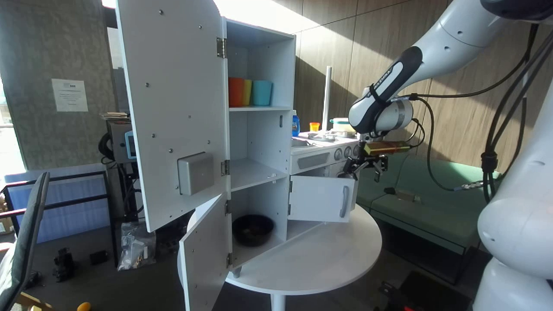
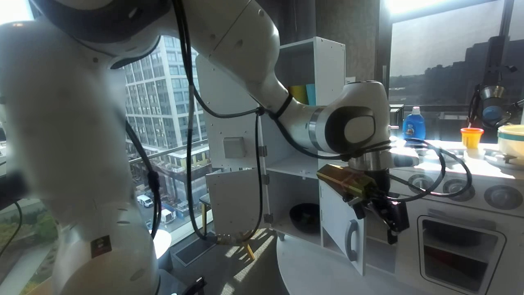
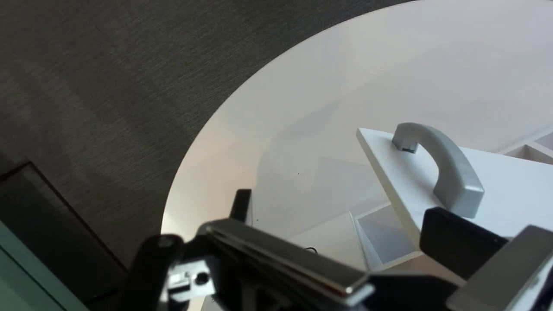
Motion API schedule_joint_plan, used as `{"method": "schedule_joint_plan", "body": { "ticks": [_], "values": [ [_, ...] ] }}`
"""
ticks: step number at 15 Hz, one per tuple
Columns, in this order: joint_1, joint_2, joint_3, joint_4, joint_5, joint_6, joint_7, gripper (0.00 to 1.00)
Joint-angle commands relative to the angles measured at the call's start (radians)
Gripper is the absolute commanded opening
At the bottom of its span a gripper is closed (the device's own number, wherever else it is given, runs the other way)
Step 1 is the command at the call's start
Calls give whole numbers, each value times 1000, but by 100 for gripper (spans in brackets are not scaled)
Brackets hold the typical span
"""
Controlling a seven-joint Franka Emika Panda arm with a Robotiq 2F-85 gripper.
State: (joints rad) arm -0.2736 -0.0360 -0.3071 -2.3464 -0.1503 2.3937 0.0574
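Note:
My gripper [image 3: 344, 222] stands open, its two fingers wide apart with nothing held between them. Nearest to it is a small white cabinet door [image 1: 317, 198], swung out from the play kitchen. The door's grey curved handle [image 3: 451, 166] lies just beyond the right-hand finger in the wrist view; whether they touch, I cannot tell. In an exterior view the gripper [image 1: 366, 170] hangs about level with the top edge of that door. Below, the round white table [image 3: 311, 108] carries the kitchen unit. A dark bowl [image 2: 305, 218] sits in the lower compartment of the tall cabinet.
A tall door [image 1: 173, 108] and a lower door [image 1: 206, 255] of the cabinet stand open. Orange, yellow and teal cups [image 1: 262, 93] occupy the upper shelf. On the counter are a blue bottle [image 2: 414, 126], an orange cup [image 2: 471, 138] and a container [image 2: 511, 141]. Cables loop beside the arm.

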Motion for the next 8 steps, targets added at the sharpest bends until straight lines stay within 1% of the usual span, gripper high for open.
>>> {"method": "schedule_joint_plan", "body": {
  "ticks": [1,4,7,8],
  "values": [
    [-22,-92,-3,-99,-99,134,-89,100],
    [-30,-150,-25,-162,-21,292,-193,100],
    [-29,-173,-38,-207,18,469,-215,100],
    [-18,-183,-43,-221,50,522,-228,100]
  ]
}}
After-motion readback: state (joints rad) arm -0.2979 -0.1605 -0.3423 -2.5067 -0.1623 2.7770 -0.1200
